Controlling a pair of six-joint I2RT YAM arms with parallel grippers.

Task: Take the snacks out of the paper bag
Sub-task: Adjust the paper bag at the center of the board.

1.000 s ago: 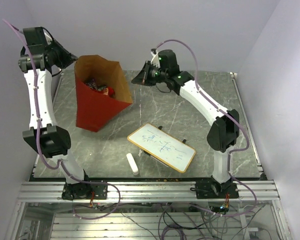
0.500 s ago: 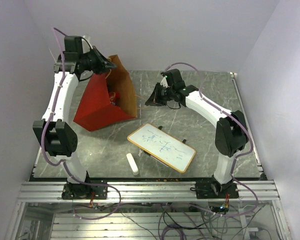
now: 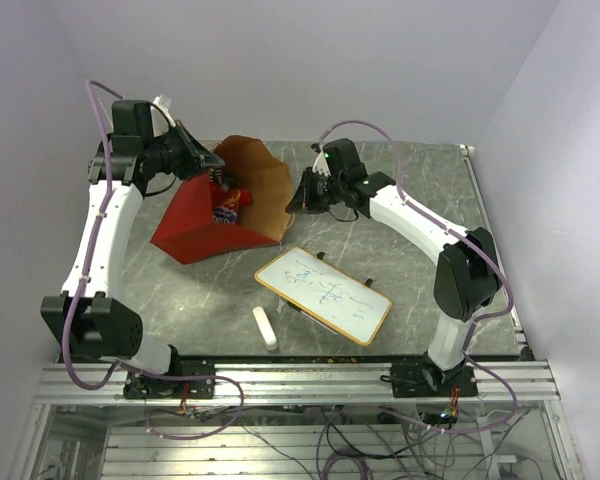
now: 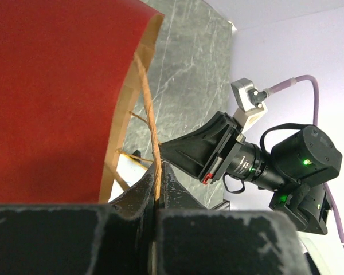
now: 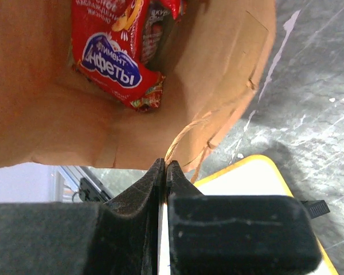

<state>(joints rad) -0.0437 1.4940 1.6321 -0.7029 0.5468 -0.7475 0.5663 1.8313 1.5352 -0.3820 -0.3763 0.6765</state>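
With both pairs of fingers pinching twine, the step in hand looks like tipping the paper bag [image 3: 192,222] by its handles so the snacks slide out of its mouth. To do it well, I judge the two grips should lift and swing together, so the thin twine does not tear out of the paper. The mouth should end up lower than the bag's base and point at bare tabletop rather than at the whiteboard.

The left gripper [image 4: 157,172] is closed tight. Its fingers meet on a twine handle [image 4: 148,109] that runs up from between them to the bag's rim, and the red outer wall fills the space just beside them. The right gripper [image 5: 163,166] is likewise closed to a slit; the second twine loop [image 5: 183,137] comes down to its tips and appears pinched there. Just beyond those tips the brown inside of the bag gapes open. Deeper in lies the large red packet with blue lettering [image 5: 112,57], with another wrapper tucked beside it. No snack is out yet. Beneath the right fingers sits the yellow-edged whiteboard [image 5: 246,189].
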